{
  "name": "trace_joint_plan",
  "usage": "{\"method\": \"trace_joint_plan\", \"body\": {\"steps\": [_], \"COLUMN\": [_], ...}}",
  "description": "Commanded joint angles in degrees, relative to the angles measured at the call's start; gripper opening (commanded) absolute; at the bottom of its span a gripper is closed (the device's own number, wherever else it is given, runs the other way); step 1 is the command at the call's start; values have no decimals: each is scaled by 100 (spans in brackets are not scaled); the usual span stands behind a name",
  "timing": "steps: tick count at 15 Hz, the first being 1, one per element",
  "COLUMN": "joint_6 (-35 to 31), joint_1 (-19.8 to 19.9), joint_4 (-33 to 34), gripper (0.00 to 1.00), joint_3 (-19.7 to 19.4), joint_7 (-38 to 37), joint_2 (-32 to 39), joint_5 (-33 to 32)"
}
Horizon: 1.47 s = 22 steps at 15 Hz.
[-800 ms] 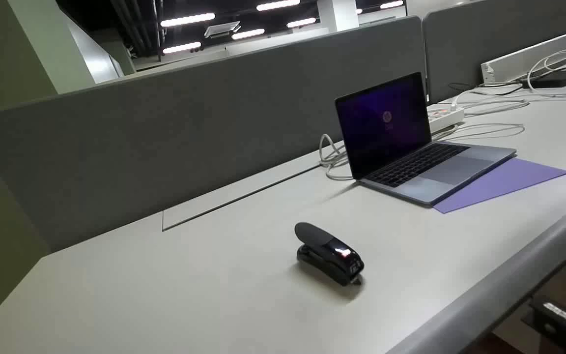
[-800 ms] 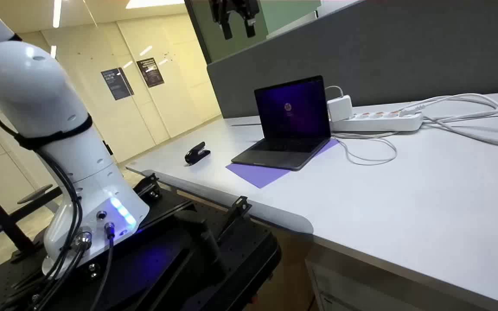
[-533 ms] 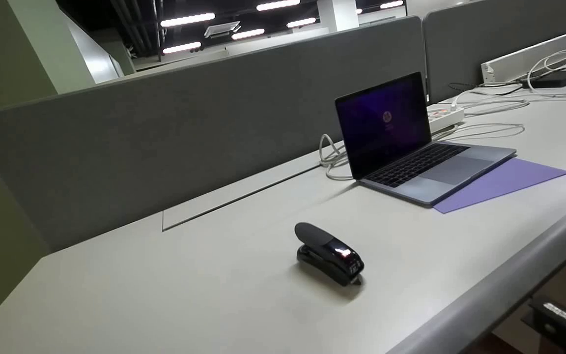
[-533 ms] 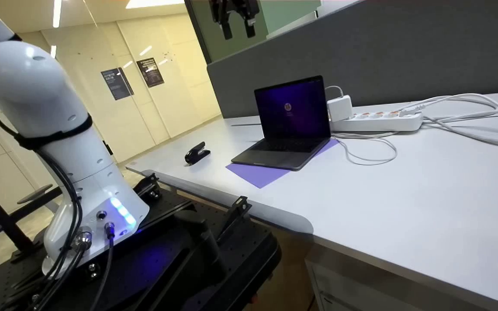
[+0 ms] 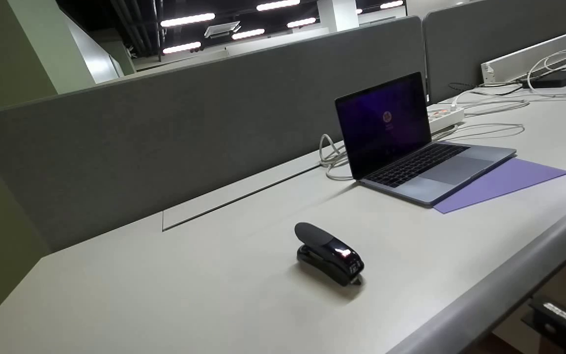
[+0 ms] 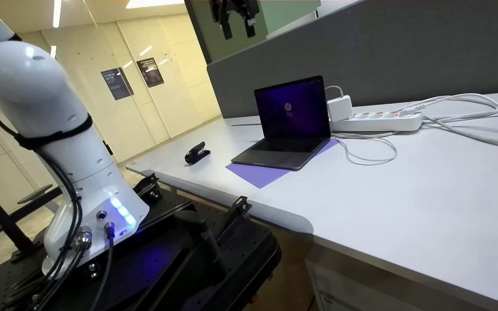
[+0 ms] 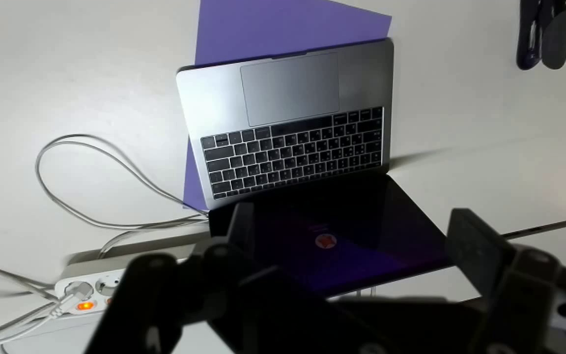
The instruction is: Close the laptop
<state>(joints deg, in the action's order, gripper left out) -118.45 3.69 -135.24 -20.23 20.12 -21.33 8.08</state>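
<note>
Plainly see the laptop point(image 5: 452, 169) standing open between back and front edges of the bench point(image 5: 189, 295): smooth silver-grey metal, rounded corners, dark keys, glossy purple-lit screen. Find beneath it a flat purple sheet point(image 5: 504, 182), poking a sharp corner toward the rounded front edge. Note a matt grey partition point(image 5: 214, 132) along the back edge, near it a white plastic power strip point(image 6: 378, 124), a curved black stapler point(image 5: 329, 253) toward the end edge, smooth pale surface between stapler and laptop. See the gripper point(image 6: 239, 33) high above, spread wide, well apart from the lid.
</note>
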Motion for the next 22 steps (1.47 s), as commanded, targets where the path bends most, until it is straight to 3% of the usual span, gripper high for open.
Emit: {"method": "trace_joint_plan", "body": {"steps": [1, 8, 18, 20, 22], "joint_6": [-395, -1585, -1248, -1479, -1512], "joint_1": [255, 405, 352, 414, 412], "joint_4": [55, 715, 2160, 1849, 2009], "gripper": [100, 100, 100, 100, 100], "joint_3": [208, 469, 1133, 1199, 1265], "joint_7": [-178, -346, -194, -142, -145], "joint_2": [116, 1129, 2926, 2764, 2951], "joint_5": [8, -213, -558, -468, -491]}}
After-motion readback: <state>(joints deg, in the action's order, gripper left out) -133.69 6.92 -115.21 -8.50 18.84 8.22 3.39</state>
